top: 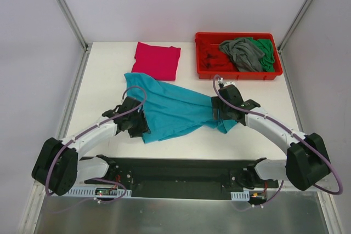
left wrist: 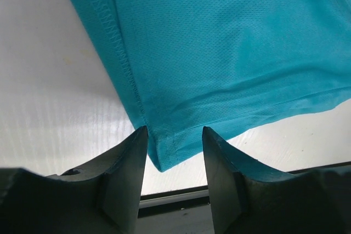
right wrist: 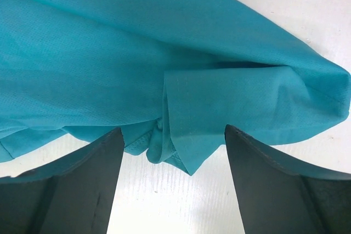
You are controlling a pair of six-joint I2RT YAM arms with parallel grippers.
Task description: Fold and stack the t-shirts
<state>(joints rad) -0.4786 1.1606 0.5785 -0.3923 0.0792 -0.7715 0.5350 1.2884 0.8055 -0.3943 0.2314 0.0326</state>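
Observation:
A teal-blue t-shirt lies spread across the middle of the table, partly folded over itself. My left gripper is at its near left corner. In the left wrist view the hemmed corner sits between the fingertips of the left gripper, whose jaws stand apart without pinching it. My right gripper is at the shirt's right end. The right gripper is wide open around a bunched fold of the shirt. A magenta-pink t-shirt lies folded at the back.
A red tray at the back right holds a crumpled grey shirt and a green shirt. Metal frame rails run along both sides of the white table. A black base bar spans the near edge.

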